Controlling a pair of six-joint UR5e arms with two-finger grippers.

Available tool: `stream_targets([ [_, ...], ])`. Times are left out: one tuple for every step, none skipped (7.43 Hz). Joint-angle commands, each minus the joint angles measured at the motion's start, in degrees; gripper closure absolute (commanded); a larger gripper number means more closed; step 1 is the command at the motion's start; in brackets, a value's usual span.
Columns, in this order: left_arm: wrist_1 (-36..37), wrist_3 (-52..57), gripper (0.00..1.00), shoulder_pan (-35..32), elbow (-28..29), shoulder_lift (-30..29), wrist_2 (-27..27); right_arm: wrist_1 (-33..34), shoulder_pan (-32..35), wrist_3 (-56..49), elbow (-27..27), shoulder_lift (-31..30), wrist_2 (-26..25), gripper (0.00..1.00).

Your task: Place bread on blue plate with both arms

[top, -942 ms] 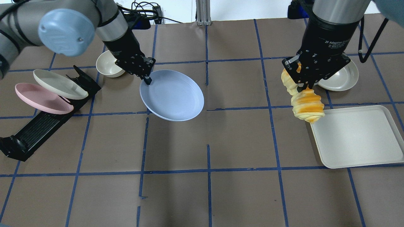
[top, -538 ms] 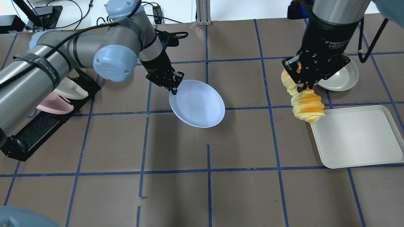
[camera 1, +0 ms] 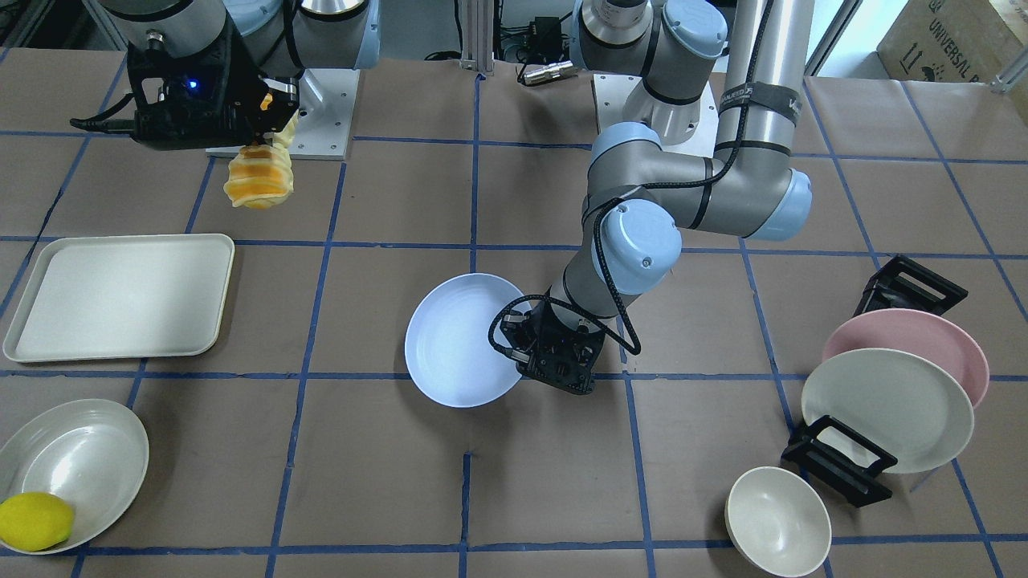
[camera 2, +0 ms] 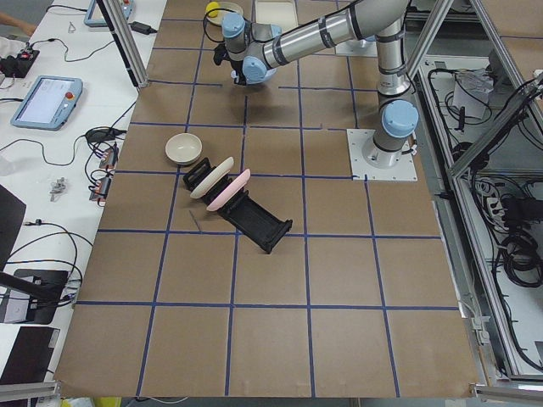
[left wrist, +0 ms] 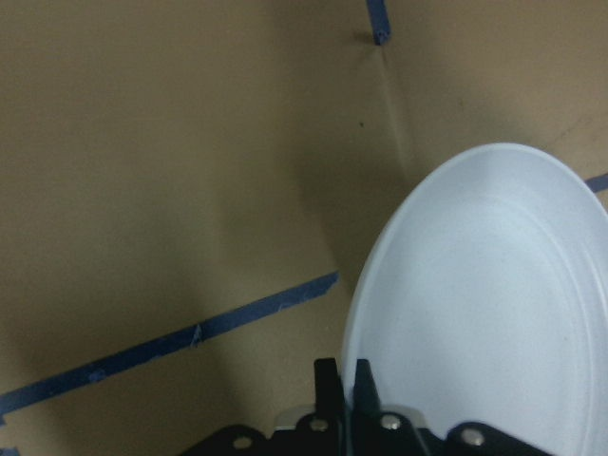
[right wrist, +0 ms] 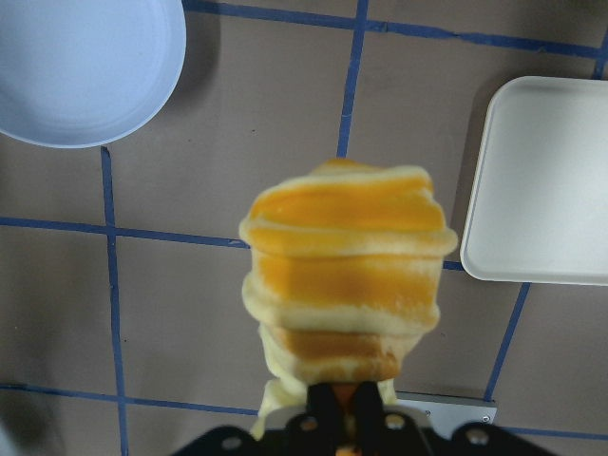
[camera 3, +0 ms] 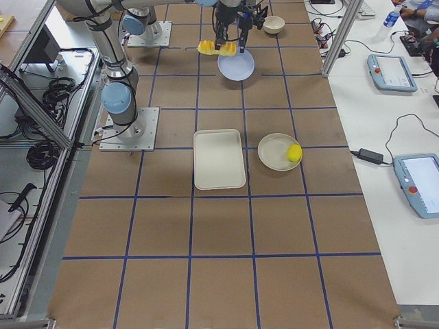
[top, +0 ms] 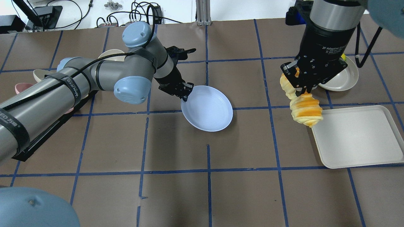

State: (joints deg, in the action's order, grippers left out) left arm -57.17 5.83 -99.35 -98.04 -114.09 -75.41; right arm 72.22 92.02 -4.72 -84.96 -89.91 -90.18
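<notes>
The pale blue plate (top: 208, 108) is near the table's middle, tilted, with its left rim pinched in my left gripper (top: 184, 96), which is shut on it. It also shows in the front view (camera 1: 458, 351) and the left wrist view (left wrist: 484, 313). My right gripper (top: 303, 90) is shut on the orange-and-cream striped bread (top: 305, 108) and holds it in the air, left of the tray. The bread hangs down in the front view (camera 1: 259, 181) and fills the right wrist view (right wrist: 347, 275).
A cream tray (top: 356, 135) lies at the right. A cream plate (camera 1: 68, 466) with a yellow lemon (camera 1: 34, 520) is beyond it. A black rack (camera 1: 843, 461) with a pink plate (camera 1: 907, 337) and a cream plate (camera 1: 887, 409), and a cream bowl (camera 1: 777, 522), stand at the left.
My left gripper has carried the blue plate rightward from beside the rack toward the table's middle. My right gripper has barely moved, still holding the bread.
</notes>
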Motion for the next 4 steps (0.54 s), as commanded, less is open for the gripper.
stream_targets([
  [3.11,-1.26,0.2,0.03,1.18,-2.09,0.61,6.66,0.52,1.1,-2.04,1.31,4.18,0.92],
  [2.94,-2.22,0.0,0.38,1.45,-1.49,0.52,6.97,1.66,2.51,-2.57,2.01,5.87,0.92],
  [2.68,-2.23,0.0,0.99,2.5,-0.36,0.26,8.8,2.63,3.3,-2.67,3.67,5.98,0.92],
  [-1.67,-2.14,0.0,2.22,4.94,2.0,-1.05,12.3,4.46,6.1,-2.84,6.21,5.98,0.92],
])
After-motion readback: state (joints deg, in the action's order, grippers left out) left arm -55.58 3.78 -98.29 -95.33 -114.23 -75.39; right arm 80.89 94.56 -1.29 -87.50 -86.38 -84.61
